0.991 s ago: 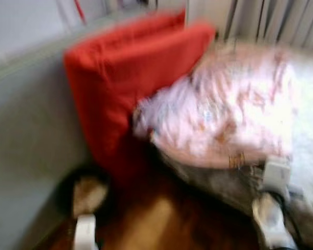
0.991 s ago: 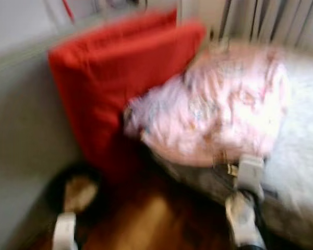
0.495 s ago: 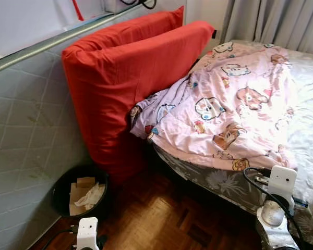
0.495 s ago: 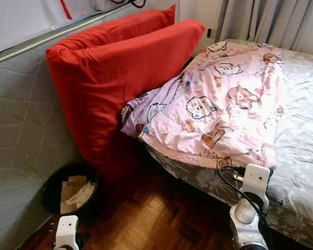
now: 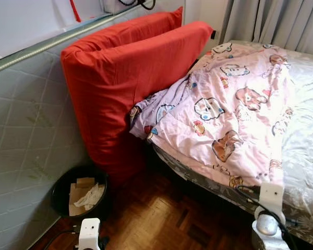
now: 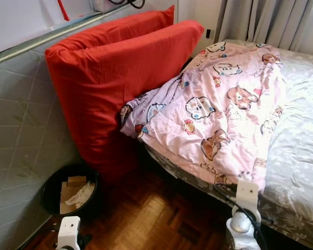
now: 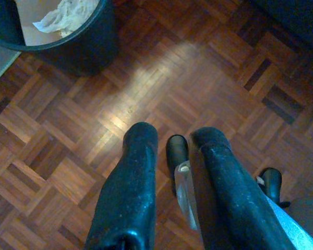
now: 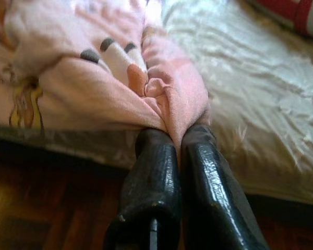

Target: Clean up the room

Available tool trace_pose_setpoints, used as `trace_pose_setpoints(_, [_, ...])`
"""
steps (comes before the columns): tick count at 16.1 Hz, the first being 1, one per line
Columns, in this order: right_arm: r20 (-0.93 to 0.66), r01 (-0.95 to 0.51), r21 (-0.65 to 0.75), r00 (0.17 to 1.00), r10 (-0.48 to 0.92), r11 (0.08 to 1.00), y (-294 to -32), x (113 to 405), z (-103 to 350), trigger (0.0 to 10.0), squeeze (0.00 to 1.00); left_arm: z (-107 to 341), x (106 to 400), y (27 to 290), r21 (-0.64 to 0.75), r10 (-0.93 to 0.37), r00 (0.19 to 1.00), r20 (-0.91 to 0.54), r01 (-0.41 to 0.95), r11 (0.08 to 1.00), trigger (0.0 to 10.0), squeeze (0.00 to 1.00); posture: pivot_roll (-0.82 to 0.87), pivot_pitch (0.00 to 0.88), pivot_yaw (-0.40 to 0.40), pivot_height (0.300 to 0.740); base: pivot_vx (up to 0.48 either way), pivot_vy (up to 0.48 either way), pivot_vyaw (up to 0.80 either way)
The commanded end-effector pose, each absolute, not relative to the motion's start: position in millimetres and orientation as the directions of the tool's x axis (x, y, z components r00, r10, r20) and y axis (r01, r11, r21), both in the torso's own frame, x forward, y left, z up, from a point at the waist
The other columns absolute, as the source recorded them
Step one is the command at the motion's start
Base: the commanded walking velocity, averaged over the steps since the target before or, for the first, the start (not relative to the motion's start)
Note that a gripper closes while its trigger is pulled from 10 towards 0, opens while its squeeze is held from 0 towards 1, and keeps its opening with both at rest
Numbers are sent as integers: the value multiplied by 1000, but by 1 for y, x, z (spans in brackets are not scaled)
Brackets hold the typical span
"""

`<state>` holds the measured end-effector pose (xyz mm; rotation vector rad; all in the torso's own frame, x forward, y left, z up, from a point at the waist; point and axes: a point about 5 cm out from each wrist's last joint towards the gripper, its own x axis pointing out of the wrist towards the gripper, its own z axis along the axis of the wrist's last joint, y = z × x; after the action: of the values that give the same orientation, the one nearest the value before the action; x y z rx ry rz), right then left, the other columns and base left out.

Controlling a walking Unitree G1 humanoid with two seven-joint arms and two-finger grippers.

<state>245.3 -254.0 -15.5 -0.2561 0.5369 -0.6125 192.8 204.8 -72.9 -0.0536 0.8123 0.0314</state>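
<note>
One pink cartoon-print blanket (image 5: 227,104) lies rumpled across the bed (image 5: 308,140), its lower edge hanging over the side nearest the robot and its upper corner bunched against the red cushions. The right gripper (image 8: 175,136) is at that hanging edge, and its jaws are pinched together on a fold of the pink fabric, which bulges out just past the fingertips (image 8: 152,143). In the head views the right wrist (image 5: 268,219) sits low beside the mattress edge, touching the blanket's hem.

Beneath the blanket the bed carries a shiny grey floral sheet (image 6: 297,120), bare on the far side. Two big red cushions (image 5: 120,78) stand upright and lean against each other between the bed and a quilted grey-green mattress (image 5: 26,135) propped on edge along the wall. Grey curtains (image 5: 281,21) hang behind the bed.

On the dark parquet floor (image 5: 161,219), near the foot of the cushions, stands a black waste bin (image 5: 60,195) holding cardboard pieces and crumpled paper (image 5: 86,192). The left gripper (image 7: 175,143) hangs above the parquet just beside that bin, its jaws a narrow gap apart and holding nothing.
</note>
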Motion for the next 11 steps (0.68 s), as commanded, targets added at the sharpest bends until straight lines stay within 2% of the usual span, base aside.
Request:
trace_pose_setpoints(1, [-434,470,-379,671,-602,797,-253,242,-20,10000,0,-76,187,207,-27,8,669,-743,-43,999,10000,0,-13,66,44,740,0,0,0])
trace_pose_setpoints(2, [-449,466,-382,662,-601,798,-253,239,-23,10000,204,-76,187,206,-28,5,668,-744,-38,999,10000,0,-13,66,44,740,0,0,0])
trace_pose_setpoints(3, [-461,464,-388,650,-604,796,-253,237,-25,10000,502,-76,187,205,-29,3,668,-745,-36,999,10000,0,-14,66,45,740,0,0,0])
trace_pose_setpoints(4, [-468,462,-391,645,-605,796,-254,236,-26,10000,710,-76,187,205,-30,2,667,-745,-36,999,10000,0,-14,66,44,740,0,0,0])
trace_pose_setpoints(11, [-507,457,-386,621,-598,802,-255,229,-33,10000,694,-77,186,204,-36,-4,664,-748,-35,999,10000,0,-13,66,43,740,0,0,0])
